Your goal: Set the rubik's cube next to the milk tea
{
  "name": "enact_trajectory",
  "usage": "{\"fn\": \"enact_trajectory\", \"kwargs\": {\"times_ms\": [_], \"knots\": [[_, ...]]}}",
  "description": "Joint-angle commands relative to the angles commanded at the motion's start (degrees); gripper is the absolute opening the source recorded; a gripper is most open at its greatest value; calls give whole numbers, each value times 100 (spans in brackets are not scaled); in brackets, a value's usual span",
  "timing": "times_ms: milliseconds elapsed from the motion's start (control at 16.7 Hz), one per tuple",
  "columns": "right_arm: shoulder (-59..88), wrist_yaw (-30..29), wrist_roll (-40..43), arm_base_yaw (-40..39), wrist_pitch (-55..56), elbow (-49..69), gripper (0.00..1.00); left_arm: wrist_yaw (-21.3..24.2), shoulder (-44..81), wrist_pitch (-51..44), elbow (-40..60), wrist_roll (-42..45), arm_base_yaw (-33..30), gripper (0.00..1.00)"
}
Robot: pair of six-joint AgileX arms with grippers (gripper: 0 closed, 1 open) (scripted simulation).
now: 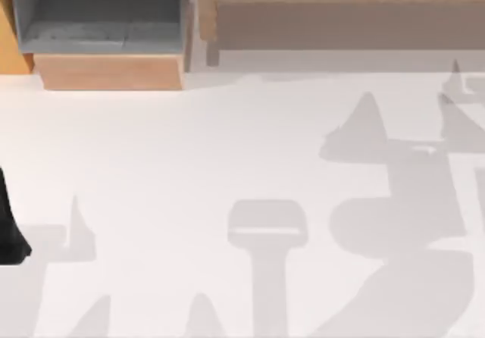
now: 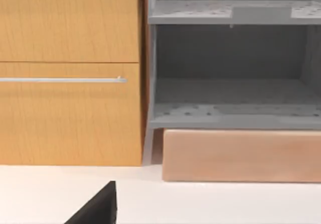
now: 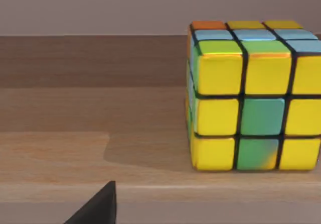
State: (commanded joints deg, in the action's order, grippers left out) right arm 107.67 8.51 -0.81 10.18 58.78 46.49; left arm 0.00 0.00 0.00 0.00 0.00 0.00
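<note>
Yellow faces of the cube filled much of the right wrist view, with green and orange squares among them. It sat on a wooden ledge, ahead and to the right of the right gripper and apart from it, touched by nothing. Whether that gripper's fingers were spread or closed I could not tell, and no hold on anything showed.

From the left wrist, a grey shelf and a wooden drawer front lay ahead, side by side. A dark part of the left arm sat at the table's left edge, parked; its fingers could not be read either.

I judged the reach not yet begun. The cube stood off-centre from the right gripper's line, so a straight approach might clip a corner and push it back along the ledge, or pinch it askew and let it twist loose.
</note>
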Motion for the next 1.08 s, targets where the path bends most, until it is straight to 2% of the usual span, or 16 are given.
{"fn": "enact_trajectory", "kwargs": {"times_ms": [420, 720, 1080], "knots": [[594, 69, -5, 87, 469, 381, 100, 0, 0, 0, 0, 0, 0, 100], [605, 110, -5, 123, 288, 590, 100, 0, 0, 0, 0, 0, 0, 100], [1163, 36, 0, 53, -148, 1606, 100, 0, 0, 0, 0, 0, 0, 100]]}}
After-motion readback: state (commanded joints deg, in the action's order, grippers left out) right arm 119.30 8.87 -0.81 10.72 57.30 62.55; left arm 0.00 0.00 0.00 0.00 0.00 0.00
